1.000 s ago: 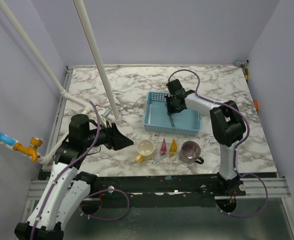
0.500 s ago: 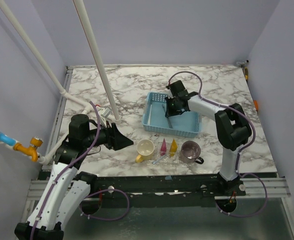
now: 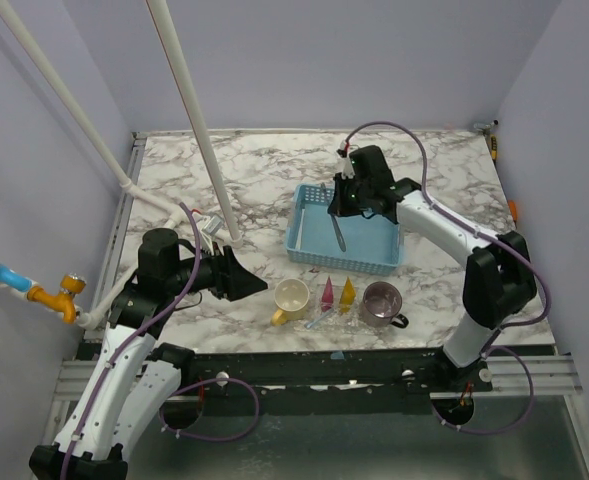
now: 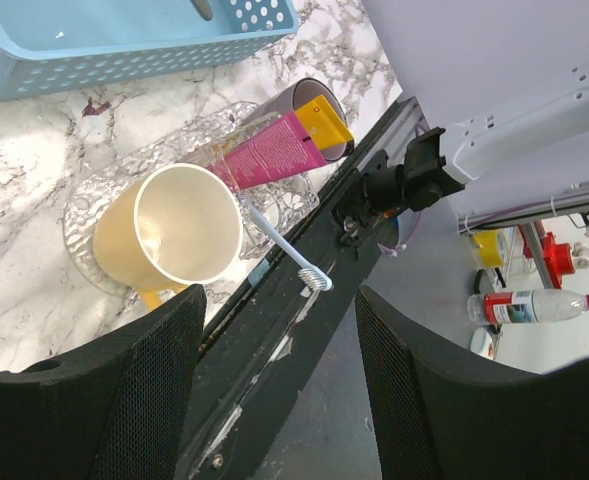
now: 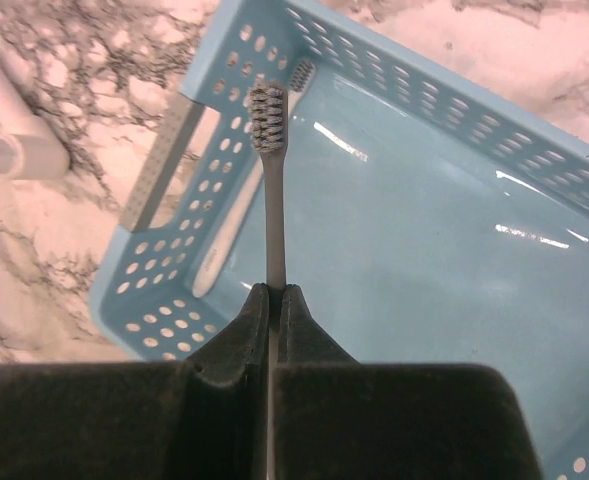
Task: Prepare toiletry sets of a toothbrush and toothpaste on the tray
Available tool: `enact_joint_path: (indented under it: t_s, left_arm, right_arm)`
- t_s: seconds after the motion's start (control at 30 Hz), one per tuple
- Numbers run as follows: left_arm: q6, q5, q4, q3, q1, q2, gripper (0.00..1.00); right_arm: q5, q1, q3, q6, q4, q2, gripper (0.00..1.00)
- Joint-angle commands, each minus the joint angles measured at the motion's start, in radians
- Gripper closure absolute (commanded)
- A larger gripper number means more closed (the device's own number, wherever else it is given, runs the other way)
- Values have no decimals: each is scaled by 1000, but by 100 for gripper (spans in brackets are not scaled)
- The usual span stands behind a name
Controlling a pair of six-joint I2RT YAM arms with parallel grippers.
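The left gripper [image 3: 242, 276] hangs well above the marble table [image 3: 174, 190], its fingers spread apart and holding nothing. Just ahead of its fingertips a clear glass tray [image 4: 86, 205] carries the yellow mug [image 4: 179, 232], standing upright. Beyond the mug from this gripper lie the pink tube [image 4: 272, 152] and the yellow tube [image 3: 347, 291], side by side. The pale blue toothbrush [image 4: 276, 242] lies across the tray's near rim, one end sticking up short of the table's edge. The translucent purple mug [image 3: 380, 302] sits farthest from the left gripper, just past the tubes.

The right gripper [image 5: 273, 300] hovers over the blue perforated basket [image 5: 444, 260], its jaws pressed together on the handle of the grey toothbrush [image 5: 271, 190]. The bristled head points straight out from the fingertips. Whether the brush touches the basket I cannot tell. Off to one side of the grey brush, a white toothbrush [image 5: 236, 215] lies along the basket's wall.
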Motion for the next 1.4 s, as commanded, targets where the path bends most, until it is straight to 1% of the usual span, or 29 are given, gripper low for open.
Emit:
enact_joint_path:
  t_s: [0.0,0.4,0.53,0.67,0.77,0.87,0.93,1.0,1.13,1.27,1.37]
  left_arm:
    - [16,-13,4,-9,7,-7,38]
    - [7,23,28,-18,8,17,37]
    - [2,45,37,-21,8,32,37]
    - [0,73,55,-24,8,36,37]
    - [-4,88,65,-29,8,33,37]
    - [-11,115,87,-34,5,31,37]
    - [-17,140,101,-36,-2,29,37]
    - [-30,158,121,-39,-24,25,37]
    - [-87,149,172,-50,-103,4,37]
    - [-179,134,250,-78,-170,-27,37]
    - [-238,102,295,-91,-211,-53,37]
  right_arm:
    - [-21,18,-5,-5,13,-96,99]
    - [-148,91,-13,-46,-73,-275,99]
    - [-180,143,-57,-55,-93,-316,99]
    - [-245,204,-117,-56,-91,-365,99]
    - [-288,223,-170,-49,-87,-418,99]
    - [-390,226,-231,-23,-56,-476,99]
    - [-447,226,-274,18,-8,-517,99]
    - [-468,229,-326,90,69,-569,99]
    - [-496,243,-415,247,252,-678,99]
    - [-459,253,-471,376,392,-758,99]
    - [-425,256,-544,507,559,-799,99]
